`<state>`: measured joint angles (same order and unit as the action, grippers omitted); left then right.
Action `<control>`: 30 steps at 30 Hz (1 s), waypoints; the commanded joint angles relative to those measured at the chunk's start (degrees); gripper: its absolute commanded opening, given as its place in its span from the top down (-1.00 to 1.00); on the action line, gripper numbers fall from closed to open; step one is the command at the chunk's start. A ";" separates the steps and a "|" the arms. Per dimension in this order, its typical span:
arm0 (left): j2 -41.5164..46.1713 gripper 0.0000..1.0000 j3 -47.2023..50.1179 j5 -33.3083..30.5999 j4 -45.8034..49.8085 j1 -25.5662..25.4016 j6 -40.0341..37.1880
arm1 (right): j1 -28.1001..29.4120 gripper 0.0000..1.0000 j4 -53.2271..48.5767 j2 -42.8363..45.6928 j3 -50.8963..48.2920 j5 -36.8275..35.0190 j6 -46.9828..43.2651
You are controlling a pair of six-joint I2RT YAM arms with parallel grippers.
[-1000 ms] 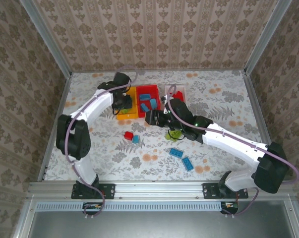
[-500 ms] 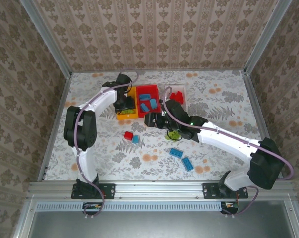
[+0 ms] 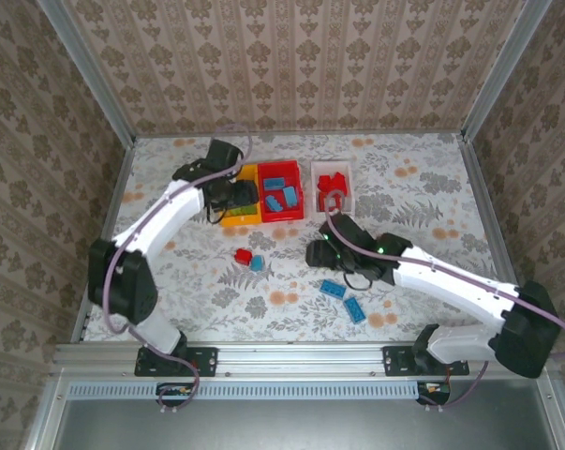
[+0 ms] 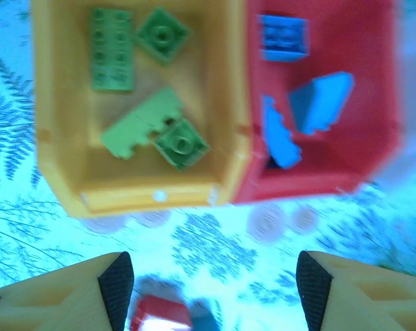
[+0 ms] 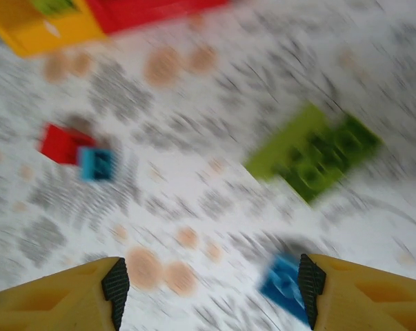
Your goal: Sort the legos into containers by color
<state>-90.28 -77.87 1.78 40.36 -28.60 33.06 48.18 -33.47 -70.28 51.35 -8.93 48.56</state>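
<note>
The yellow container [image 4: 59, 165] holds several lime green legos [image 4: 112, 49]. Beside it, the red container [image 4: 373, 103] holds blue legos [image 4: 323, 102]. My left gripper [image 4: 214, 289] hangs open and empty over the yellow container, with a loose red lego [image 4: 159, 318] in front of it. In the top view the left gripper [image 3: 237, 195] is at the yellow container [image 3: 235, 221], and the white container [image 3: 331, 166] holds red legos [image 3: 333, 184]. My right gripper [image 5: 213, 293] is open over the table, a blue lego [image 5: 283, 281] by its right finger and green legos [image 5: 311, 155] ahead.
A red lego [image 3: 243, 255] and a blue one [image 3: 257, 263] lie together mid-table. Two blue legos [image 3: 334, 289] [image 3: 355, 308] lie nearer the front, by the right arm [image 3: 432, 277]. Metal rails and patterned walls bound the table.
My left gripper opened at the yellow container and drew back a little. My right gripper swung away from the bins toward the middle of the table, still open.
</note>
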 commanded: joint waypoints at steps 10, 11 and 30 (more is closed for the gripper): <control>29.11 -0.48 29.61 -8.06 -18.27 -31.11 21.39 | 3.29 -0.56 -9.91 0.28 -13.99 0.01 4.90; 29.80 -0.48 30.43 -8.93 -18.24 -32.69 22.48 | 3.28 -0.56 -9.13 -0.79 -14.08 0.36 4.80; 34.87 -0.45 23.63 -22.32 -8.18 -41.03 21.87 | 3.48 0.48 -10.80 -0.63 -9.01 -4.89 2.38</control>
<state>-58.35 -50.09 -14.90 28.88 -69.34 56.51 51.29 -39.66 -74.98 37.98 -9.34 52.31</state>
